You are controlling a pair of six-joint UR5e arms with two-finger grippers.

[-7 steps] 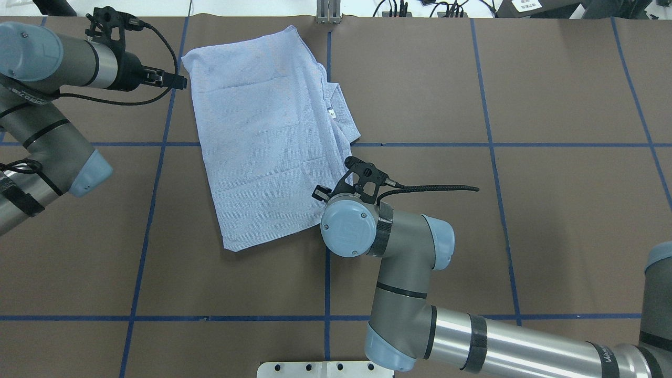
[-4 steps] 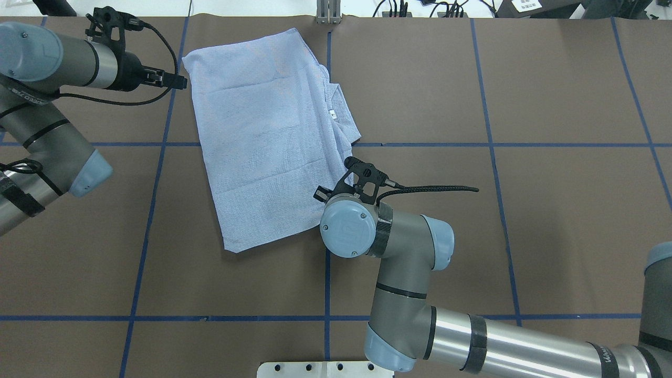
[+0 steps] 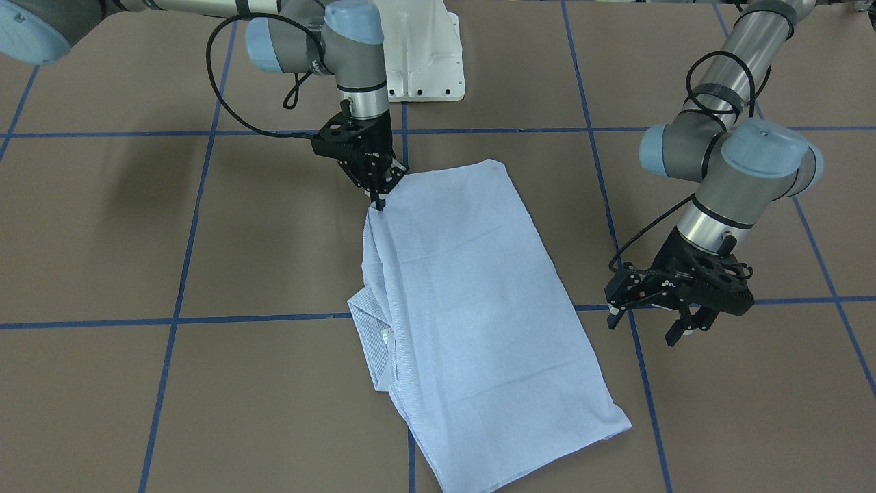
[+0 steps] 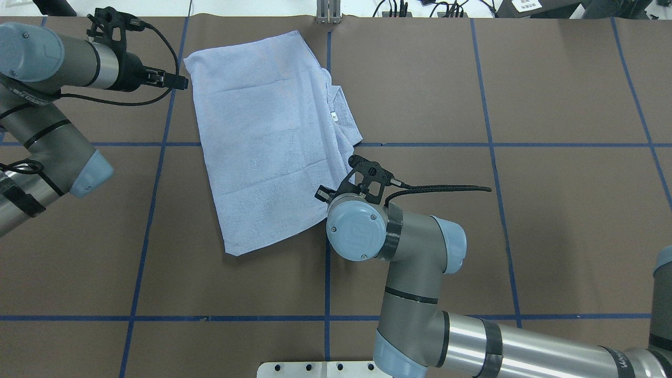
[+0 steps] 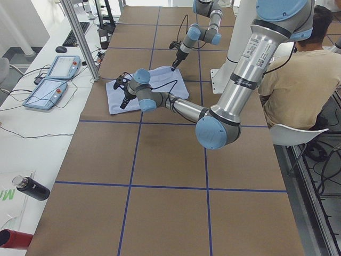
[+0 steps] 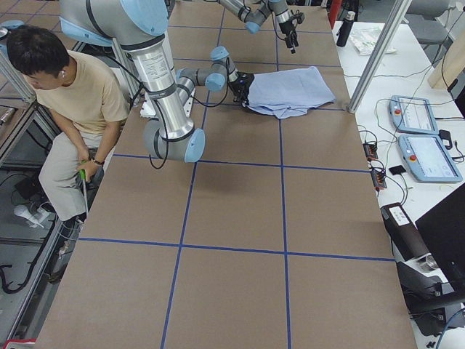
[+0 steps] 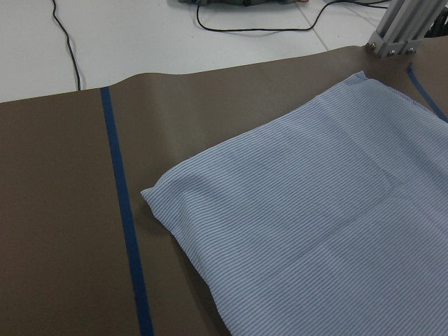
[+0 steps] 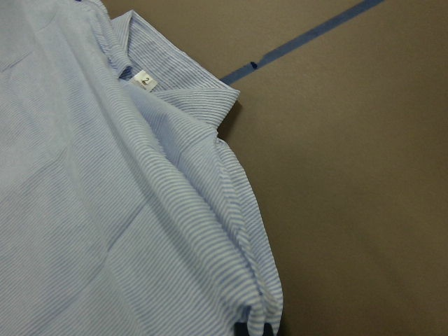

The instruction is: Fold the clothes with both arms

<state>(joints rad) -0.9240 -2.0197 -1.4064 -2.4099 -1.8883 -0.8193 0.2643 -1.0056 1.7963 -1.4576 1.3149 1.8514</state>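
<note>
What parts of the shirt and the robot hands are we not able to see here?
- The shirt: buttons, pocket and sleeves are folded underneath, hidden in every view.
- The right gripper: its own wrist covers it in the overhead view; the front-facing view shows it pinching the shirt.
- The label: writing too small to read in the overhead view; the right wrist view shows a "2".
- The left gripper: fingertips fall outside the left wrist view.

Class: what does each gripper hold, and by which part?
Right gripper pinches the shirt at its corner nearest the robot, on the right side; left gripper is open, holding nothing.
</note>
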